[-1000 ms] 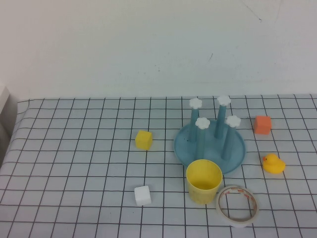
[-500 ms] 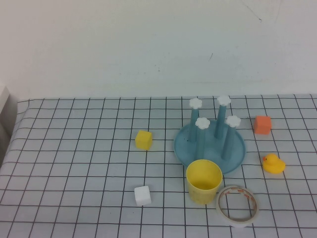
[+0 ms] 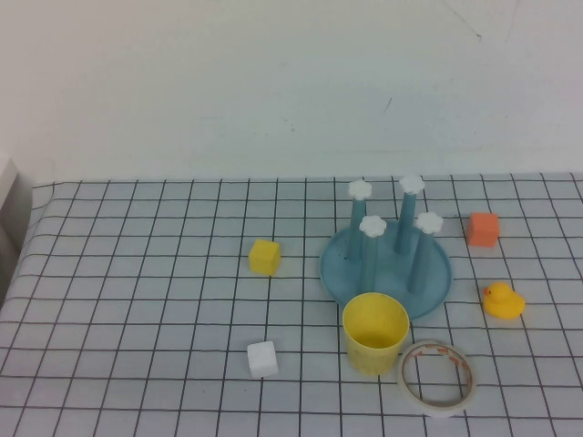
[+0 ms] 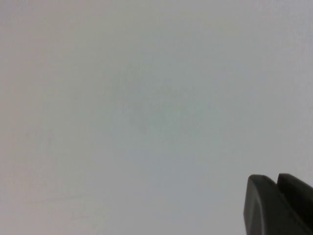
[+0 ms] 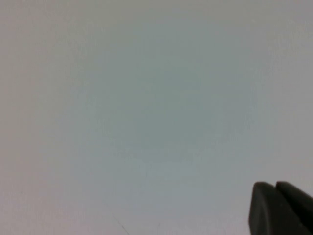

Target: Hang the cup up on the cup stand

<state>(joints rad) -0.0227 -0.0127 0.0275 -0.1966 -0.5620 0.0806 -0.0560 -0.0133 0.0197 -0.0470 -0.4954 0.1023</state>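
Upright, the yellow cup (image 3: 374, 332) stood touching the blue cup stand (image 3: 385, 260); left claw (image 4: 277, 182) and right claw (image 5: 275, 188) faced blank wall, pressed together.

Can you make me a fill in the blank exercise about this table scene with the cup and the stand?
1. The yellow cup stands upright on the table, not yet hung on the ____ cup stand.
2. The stand has ____ pegs.
3. The tape ring lies right beside the ____.
4. The left gripper and right gripper, seen only in the wrist views, both have ____ jaws.

Missing words: blue; four; cup; shut
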